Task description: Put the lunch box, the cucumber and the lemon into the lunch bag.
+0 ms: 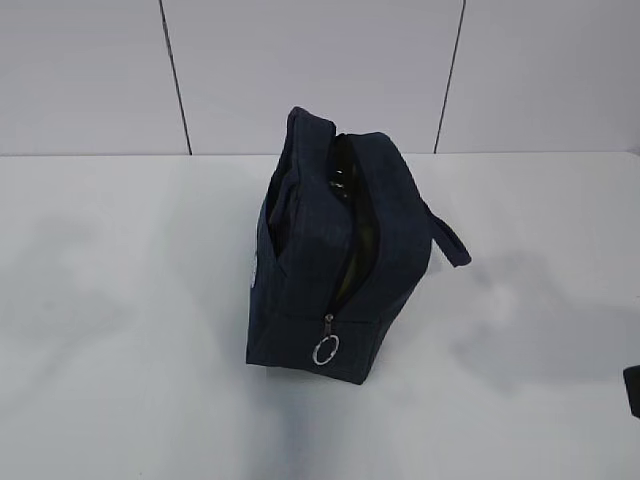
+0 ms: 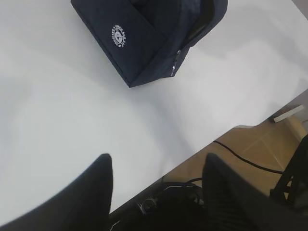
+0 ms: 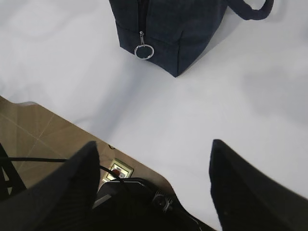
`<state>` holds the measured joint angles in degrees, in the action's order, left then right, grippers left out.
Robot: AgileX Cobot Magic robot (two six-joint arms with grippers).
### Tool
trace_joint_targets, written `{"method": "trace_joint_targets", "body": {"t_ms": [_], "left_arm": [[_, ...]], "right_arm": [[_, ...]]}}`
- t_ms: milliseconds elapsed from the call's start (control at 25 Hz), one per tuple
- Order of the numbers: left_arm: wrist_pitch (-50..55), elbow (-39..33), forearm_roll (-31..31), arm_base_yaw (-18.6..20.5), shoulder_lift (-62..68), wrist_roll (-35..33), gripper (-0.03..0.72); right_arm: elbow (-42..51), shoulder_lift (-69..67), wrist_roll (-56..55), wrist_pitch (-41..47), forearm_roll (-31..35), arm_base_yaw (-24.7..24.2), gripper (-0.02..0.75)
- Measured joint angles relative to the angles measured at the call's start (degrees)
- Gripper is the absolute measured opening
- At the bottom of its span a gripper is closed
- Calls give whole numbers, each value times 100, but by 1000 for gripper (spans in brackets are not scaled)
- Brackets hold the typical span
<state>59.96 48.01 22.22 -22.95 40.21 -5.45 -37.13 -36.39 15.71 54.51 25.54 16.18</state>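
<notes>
The lunch bag (image 1: 340, 250) is sitting unzipped on the tabletop (image 1: 120, 330) (nothing left outside), while both pincers, left (image 2: 156, 185) and right (image 3: 154, 185), are hanging open and empty.

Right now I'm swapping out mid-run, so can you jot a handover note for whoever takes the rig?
Left gripper: open, empty, back at the table edge.
Right gripper: open, empty, also clear of the bag.
Lunch bag: upright mid-table, zipper open, ring pull at the near end.
Lunch box, cucumber, lemon: none on the table; something greenish shows through the opening, contents unconfirmed.
Left: verify all three are inside.
</notes>
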Motion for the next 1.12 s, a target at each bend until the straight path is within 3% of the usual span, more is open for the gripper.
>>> {"method": "trace_joint_targets", "body": {"t_ms": [320, 480, 920, 1120], "left_arm": [[22, 0, 3, 0, -21, 22, 432], [35, 0, 204, 0, -10, 417, 432], [33, -3, 1382, 0, 639, 472, 432], [-17, 21, 1838, 0, 901, 351, 418]], "right_arm": [[0, -11, 101, -424, 141, 0, 522], [39, -51, 191, -677, 39, 0, 489], [1093, -54, 291, -2219, 9, 0, 482], [1435, -76, 798, -2645, 649, 0, 481]]}}
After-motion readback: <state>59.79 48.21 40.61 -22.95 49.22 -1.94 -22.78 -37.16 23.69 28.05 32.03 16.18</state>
